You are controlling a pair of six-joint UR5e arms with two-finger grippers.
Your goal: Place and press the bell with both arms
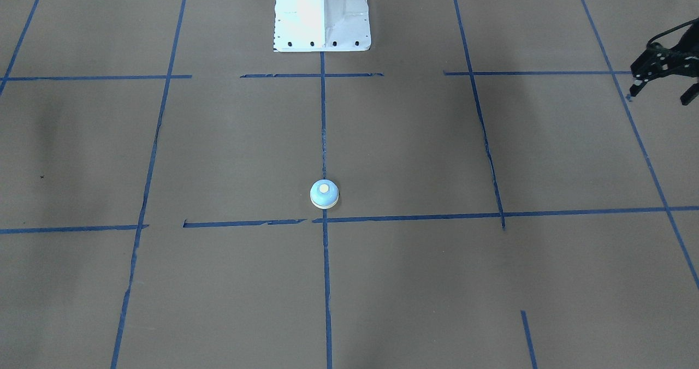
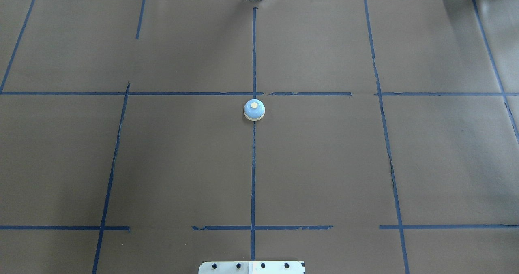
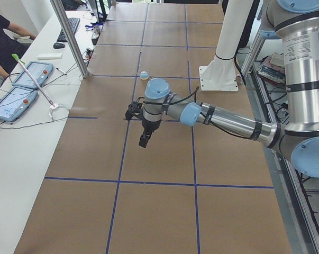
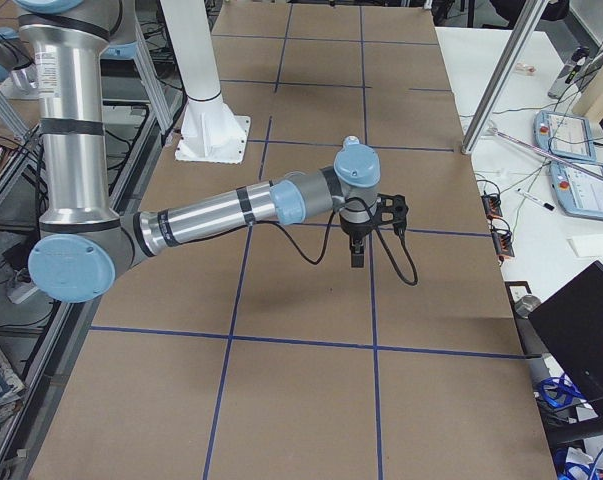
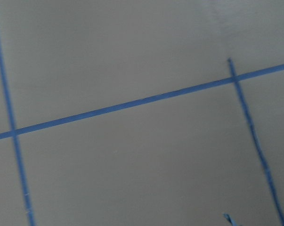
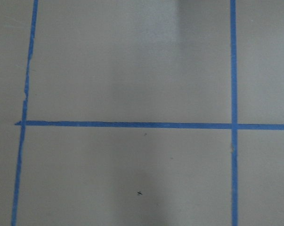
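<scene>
Bell (image 1: 324, 194) sits on the centre tape line (image 1: 323, 129), left tool (image 1: 661, 95) well apart.

Front and overhead views opposed, both down on the bell (image 1: 324, 194)

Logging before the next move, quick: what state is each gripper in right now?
Left gripper: open, holding nothing.
Right gripper: open, holding nothing.
</scene>
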